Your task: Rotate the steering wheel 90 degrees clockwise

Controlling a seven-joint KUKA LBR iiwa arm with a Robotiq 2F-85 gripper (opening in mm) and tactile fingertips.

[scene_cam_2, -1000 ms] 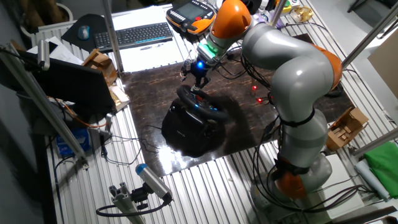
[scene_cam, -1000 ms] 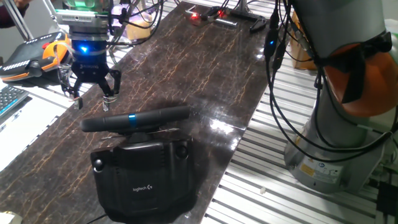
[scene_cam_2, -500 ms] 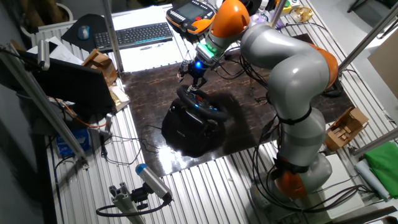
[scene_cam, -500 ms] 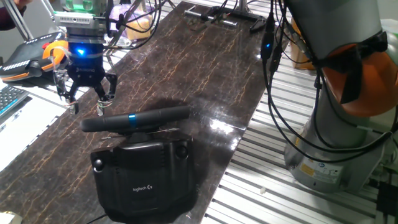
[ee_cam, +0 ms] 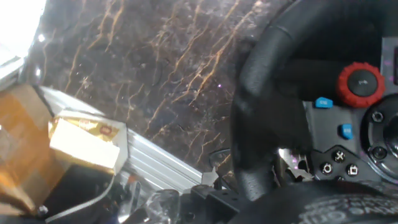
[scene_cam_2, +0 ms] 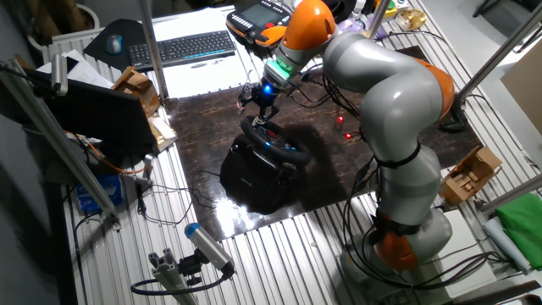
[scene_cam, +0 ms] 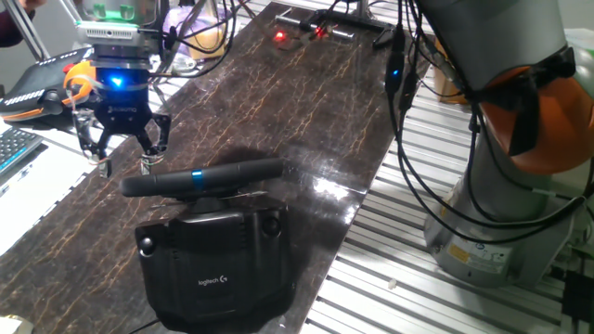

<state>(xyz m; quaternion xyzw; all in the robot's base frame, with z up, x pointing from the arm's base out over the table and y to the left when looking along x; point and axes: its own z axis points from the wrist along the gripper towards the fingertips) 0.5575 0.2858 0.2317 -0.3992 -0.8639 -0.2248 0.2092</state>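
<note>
Over the last second the tool [scene_cam: 122, 141], jaws open and empty, has drifted toward 9 o'clock and now hovers off the steering wheel [scene_cam: 202, 176] at mid-worktop [scene_cam: 306, 102], leaving rotation not yet begun.

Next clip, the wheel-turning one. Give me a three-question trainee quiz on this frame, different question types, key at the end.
1. True or false: the tool is gripping the black round steering wheel rim.
2. What colour is the small stripe on the rim facing the camera in the first fixed view? A) red B) blue C) green
3. Fill in: the brand logo on the bulky black base reads ____.

Key: 1 false, it hangs open above and beside the rim's end; 2 B; 3 Logitech.
</note>
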